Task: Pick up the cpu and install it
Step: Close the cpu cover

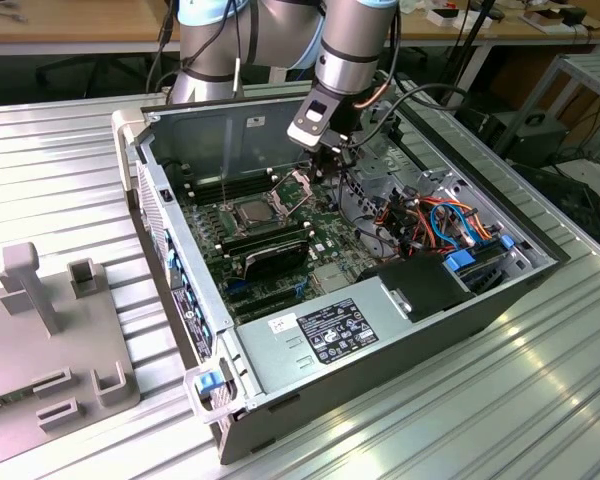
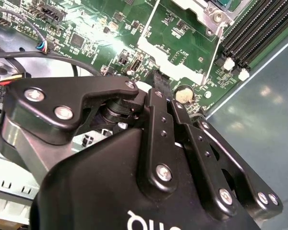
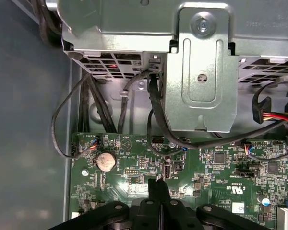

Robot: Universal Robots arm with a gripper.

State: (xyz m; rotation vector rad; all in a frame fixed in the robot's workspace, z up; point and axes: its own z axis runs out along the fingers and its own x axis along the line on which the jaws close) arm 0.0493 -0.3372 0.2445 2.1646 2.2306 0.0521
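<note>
Tool [image 1: 328,158] is down inside the open case [image 1: 160,160], tips pointed at the motherboard [image 1: 325,255]. In both wrist views the two fingers sit pressed together with nothing between them [image 3: 158,181] [image 2: 159,76], so the tool is closed and empty.

The cpu [image 1: 252,212] is not in the tool. It lies flat in its socket, just beyond the tips, on the far side of the load plate [image 1: 294,185]. The plate stands hinged up between tool and cpu, so the chip looks dropped in but not yet clamped. Narrow closed tips probably suit poking or pushing the plate or its lever rather than grasping.

The coin cell [image 3: 105,161] sits close beside the tips. The drive cage [image 3: 201,72] and black cables [image 3: 153,115] lie farther ahead of them. The case lies on its side on the ribbed tabletop [image 1: 540,400], which leaves the board facing up for the tool.

Hard to tell:
- Whether the tips touch the board, because the tool body covers the contact spot.
- Where the lever end is.
- The cpu's fit in the socket; in the second wrist view the cpu [image 2: 221,5] is cut off at the edge.
</note>
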